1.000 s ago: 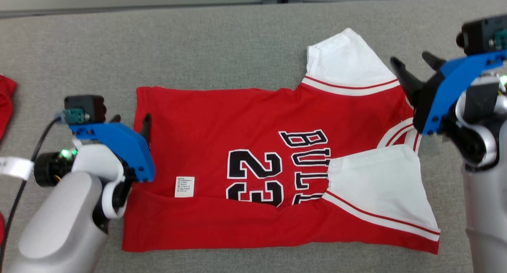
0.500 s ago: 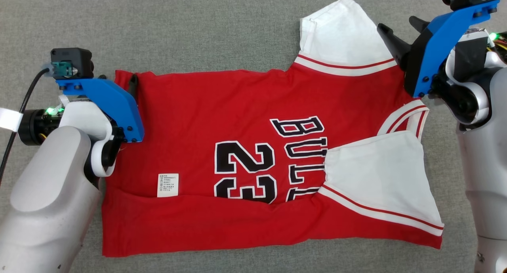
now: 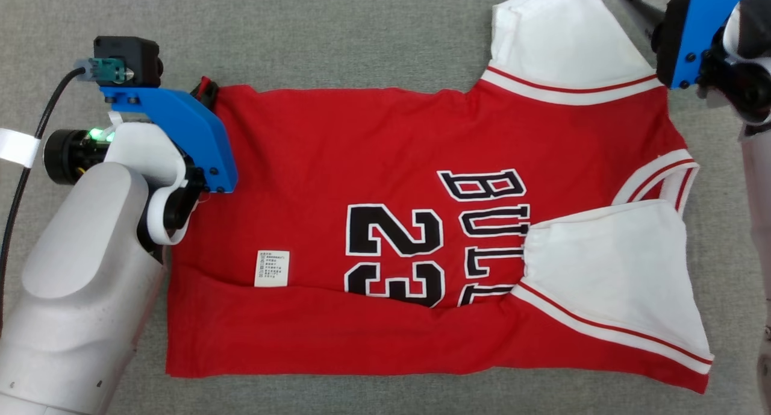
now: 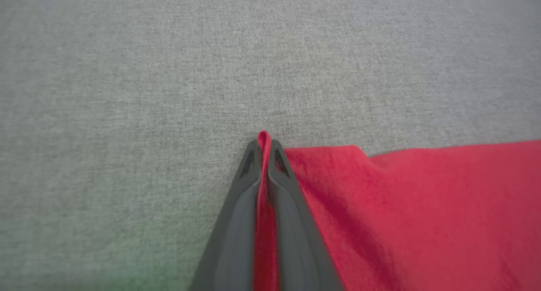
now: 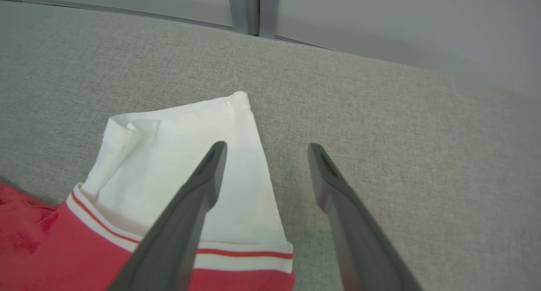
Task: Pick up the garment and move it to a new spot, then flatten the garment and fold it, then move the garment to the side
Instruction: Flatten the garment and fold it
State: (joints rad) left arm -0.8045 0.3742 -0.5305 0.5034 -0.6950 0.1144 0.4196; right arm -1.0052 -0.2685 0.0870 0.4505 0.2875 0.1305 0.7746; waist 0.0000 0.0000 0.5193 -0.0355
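Even bright light, soft shadows, no glare, wrist views slightly blurry

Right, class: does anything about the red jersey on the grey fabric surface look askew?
Yes. The red basketball jersey lies unevenly: its near white sleeve is folded in over the black lettering, while the far white sleeve sticks outward. The near red edge overlaps the black number.

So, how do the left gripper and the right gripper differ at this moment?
The left gripper is shut; the right gripper is open. The left gripper pinches the red corner of the jersey; the right gripper holds nothing, one finger over the white sleeve. Both have dark fingers.
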